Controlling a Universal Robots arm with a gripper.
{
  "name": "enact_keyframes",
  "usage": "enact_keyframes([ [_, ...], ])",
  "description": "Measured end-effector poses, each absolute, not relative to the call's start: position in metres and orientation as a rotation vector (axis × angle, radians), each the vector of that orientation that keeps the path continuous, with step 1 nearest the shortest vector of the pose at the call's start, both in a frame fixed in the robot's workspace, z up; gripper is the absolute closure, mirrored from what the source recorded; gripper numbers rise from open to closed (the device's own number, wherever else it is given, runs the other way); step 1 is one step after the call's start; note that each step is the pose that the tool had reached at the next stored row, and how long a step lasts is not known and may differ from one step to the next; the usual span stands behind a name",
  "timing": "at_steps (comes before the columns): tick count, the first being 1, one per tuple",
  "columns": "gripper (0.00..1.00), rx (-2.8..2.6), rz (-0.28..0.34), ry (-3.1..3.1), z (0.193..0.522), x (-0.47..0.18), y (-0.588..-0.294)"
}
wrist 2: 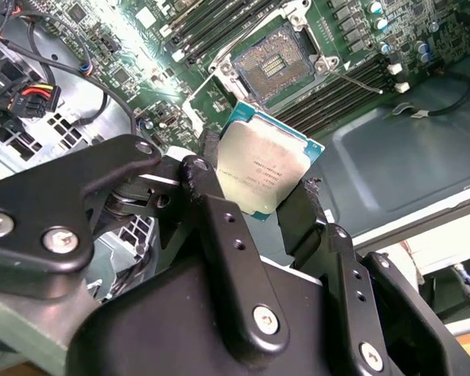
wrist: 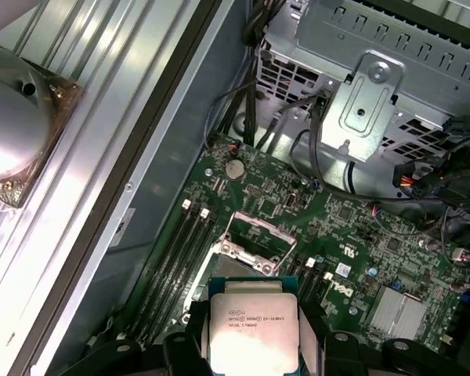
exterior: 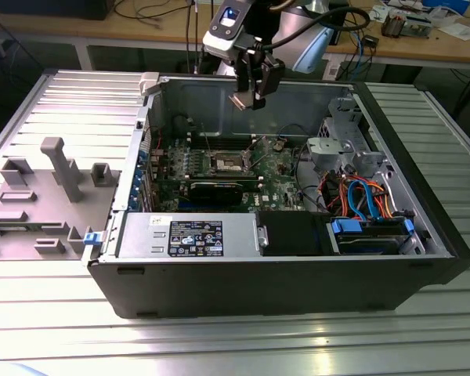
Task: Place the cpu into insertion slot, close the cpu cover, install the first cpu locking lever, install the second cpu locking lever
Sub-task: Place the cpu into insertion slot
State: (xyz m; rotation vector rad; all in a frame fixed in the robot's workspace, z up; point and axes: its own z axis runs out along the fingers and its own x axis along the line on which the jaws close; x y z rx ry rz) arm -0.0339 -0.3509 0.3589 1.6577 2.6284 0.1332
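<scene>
The gripper (exterior: 250, 99) is clamped on the cpu (wrist 2: 265, 164), above the open case (exterior: 298, 276). Inside the case, the slot (wrist 2: 277, 67) lies uncovered, pins showing.

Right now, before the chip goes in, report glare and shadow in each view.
Exterior view: light gleams on the ribbed table, while the front wall of the case sits dark. Second wrist view: hard glare washes out the motherboard beside the memory slots; the cpu shines evenly. First wrist view: the ribbed table blows out bright, the board is dim.
</scene>
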Motion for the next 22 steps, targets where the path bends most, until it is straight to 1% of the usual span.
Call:
enact_keyframes([
  [22, 0.46, 1.704, 0.132, 2.597, 0.3589, -0.0339, -0.3509],
])
